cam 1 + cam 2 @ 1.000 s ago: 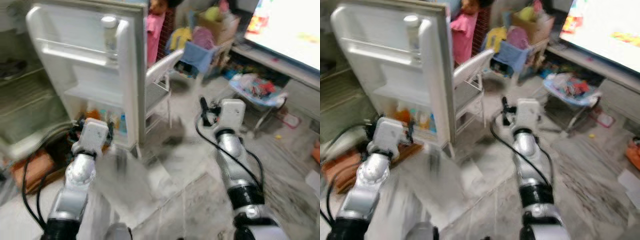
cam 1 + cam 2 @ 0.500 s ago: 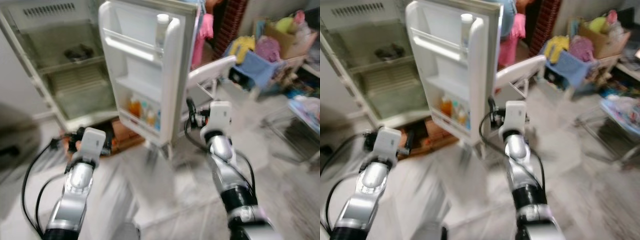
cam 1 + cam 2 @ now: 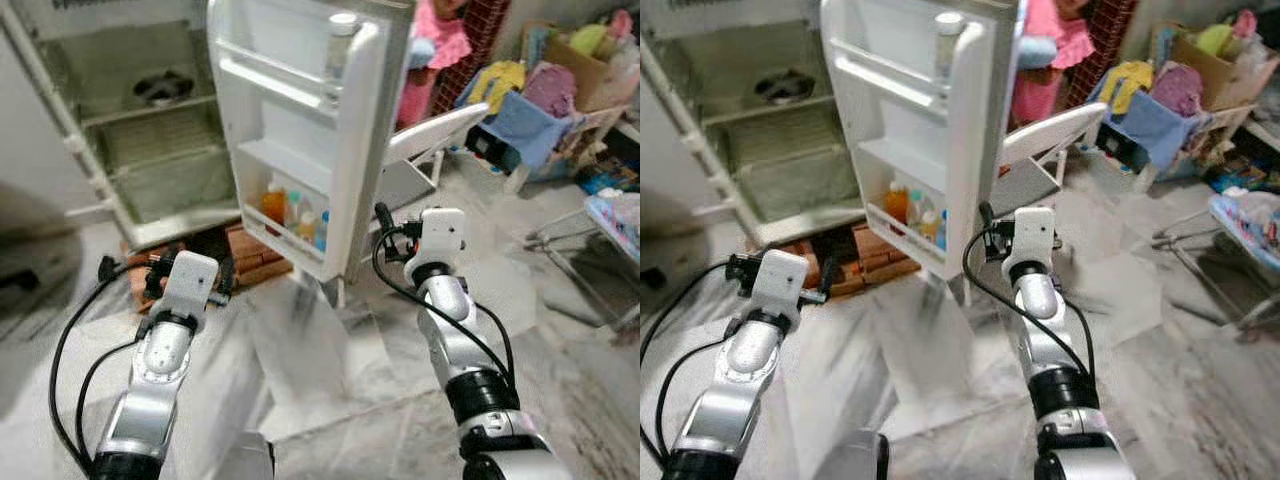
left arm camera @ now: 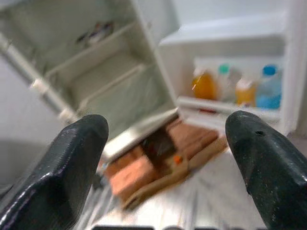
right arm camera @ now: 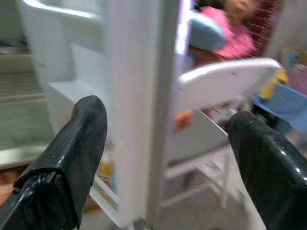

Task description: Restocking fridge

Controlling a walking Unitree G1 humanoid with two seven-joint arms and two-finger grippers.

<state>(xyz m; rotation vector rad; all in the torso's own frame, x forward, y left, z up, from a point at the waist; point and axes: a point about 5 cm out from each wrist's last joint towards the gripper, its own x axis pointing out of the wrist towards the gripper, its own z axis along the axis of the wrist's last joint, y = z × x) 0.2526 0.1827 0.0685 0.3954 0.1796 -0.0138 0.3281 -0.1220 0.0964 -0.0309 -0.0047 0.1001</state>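
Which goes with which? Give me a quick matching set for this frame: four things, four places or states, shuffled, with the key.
Things:
1. fridge door
2. orange bottle
3. white-capped bottle
4. left gripper

Places or states:
A. top door shelf
B. swung open
C. empty, fingers apart
D. bottom door shelf

Pairs: 1-B, 2-D, 3-A, 4-C
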